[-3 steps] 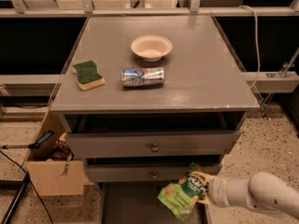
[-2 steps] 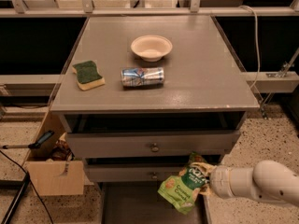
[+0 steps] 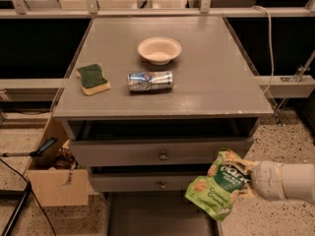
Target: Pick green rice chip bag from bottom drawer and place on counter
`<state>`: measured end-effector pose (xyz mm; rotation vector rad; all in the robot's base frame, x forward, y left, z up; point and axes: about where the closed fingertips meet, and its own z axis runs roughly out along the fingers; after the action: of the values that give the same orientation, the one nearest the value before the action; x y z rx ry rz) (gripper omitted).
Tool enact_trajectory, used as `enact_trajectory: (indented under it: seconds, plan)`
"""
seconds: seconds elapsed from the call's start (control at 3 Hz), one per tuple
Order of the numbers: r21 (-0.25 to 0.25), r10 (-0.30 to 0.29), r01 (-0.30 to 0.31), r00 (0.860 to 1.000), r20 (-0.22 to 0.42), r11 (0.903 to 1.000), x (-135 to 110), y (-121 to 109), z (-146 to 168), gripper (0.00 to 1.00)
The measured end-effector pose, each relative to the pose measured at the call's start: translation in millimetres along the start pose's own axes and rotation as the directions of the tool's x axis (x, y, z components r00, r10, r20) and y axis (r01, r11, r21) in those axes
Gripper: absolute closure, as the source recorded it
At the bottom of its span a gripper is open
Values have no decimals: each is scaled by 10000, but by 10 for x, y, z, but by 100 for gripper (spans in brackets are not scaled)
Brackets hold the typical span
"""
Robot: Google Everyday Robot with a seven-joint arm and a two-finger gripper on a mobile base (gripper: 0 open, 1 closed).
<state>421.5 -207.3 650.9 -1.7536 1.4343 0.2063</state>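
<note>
The green rice chip bag point(image 3: 215, 187) has risen and shifted right. It hangs in front of the knobbed drawers point(image 3: 147, 155), by the right edge of the pulled-out bottom drawer point(image 3: 147, 216). The tool point(image 3: 245, 180) is clamped on its right side. Its long axis slants down-left. On the worktop point(image 3: 216, 82) sit a bowl point(image 3: 159, 49), a can point(image 3: 150, 80) on its side and a sponge point(image 3: 92, 78).

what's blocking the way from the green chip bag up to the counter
Nothing visible. The gripper holds the green rice chip bag low right, before the drawers; the counter has bare space on its right. The can, bowl and sponge sit centre-left.
</note>
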Motion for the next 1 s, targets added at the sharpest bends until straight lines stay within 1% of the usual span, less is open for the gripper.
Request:
enact_trajectory:
  seconds: [0.33, 0.67, 1.0]
  plan:
    - [198, -473, 465, 9979, 436, 9987, -364, 166, -538, 100]
    - [363, -969, 954, 9944, 431, 9948, -734, 206, -824, 100]
    - [362, -971, 955, 9943, 431, 9948, -734, 205, -824, 100]
